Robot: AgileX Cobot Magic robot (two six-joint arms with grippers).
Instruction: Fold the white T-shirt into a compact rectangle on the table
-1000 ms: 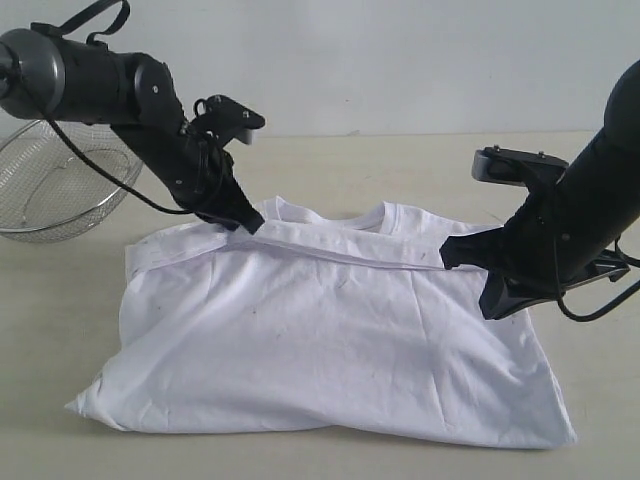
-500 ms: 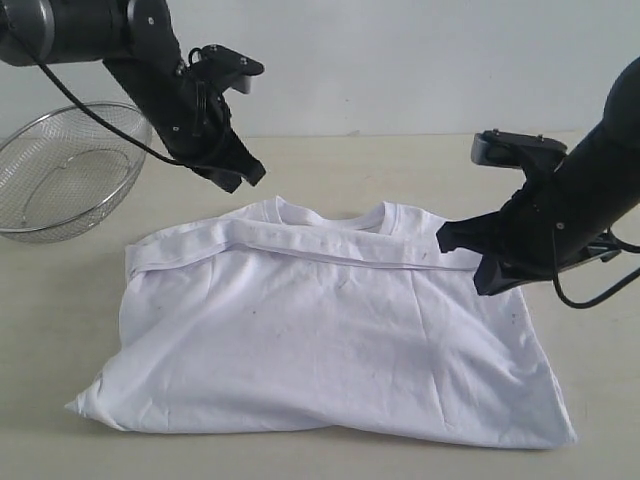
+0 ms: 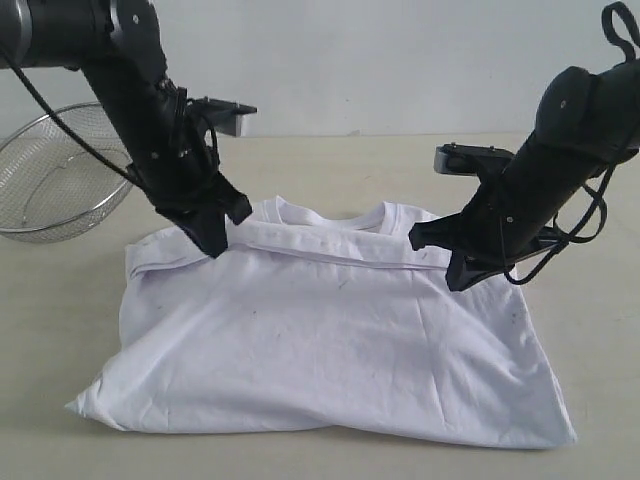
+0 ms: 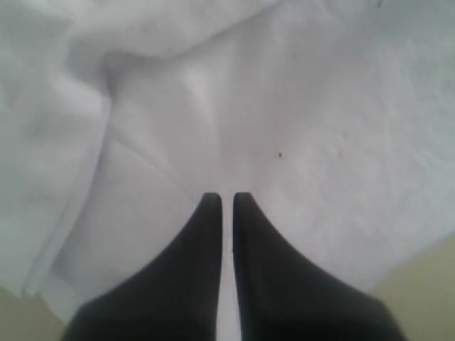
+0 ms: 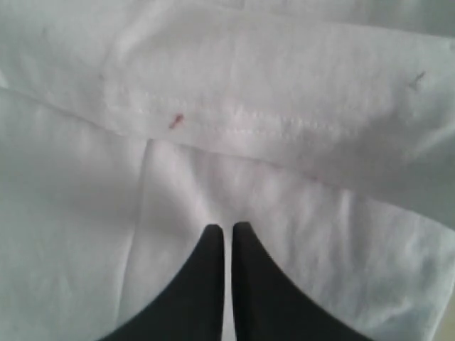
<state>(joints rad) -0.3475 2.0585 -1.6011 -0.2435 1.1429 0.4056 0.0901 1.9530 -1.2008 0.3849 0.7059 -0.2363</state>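
Observation:
The white T-shirt (image 3: 330, 340) lies on the table (image 3: 350, 165) folded in half, plain back up. Its hem edge (image 3: 330, 255) runs just below the collar (image 3: 335, 215). My left gripper (image 3: 218, 238) is shut, its tips above the shirt's left end by the hem fold. In the left wrist view that gripper (image 4: 227, 195) shows two fingers almost together over white cloth, nothing between them. My right gripper (image 3: 440, 262) is shut over the hem's right end. The right wrist view shows this gripper (image 5: 227, 227) just short of the stitched hem (image 5: 270, 128), holding nothing.
A wire-mesh metal basket (image 3: 50, 180) stands at the far left of the table, behind my left arm. A pale wall rises behind the table's back edge.
Both grippers have stayed shut. The left one rose and now hangs above the shirt's left end. The right arm swung leftwards over the hem. The shirt has stayed put.

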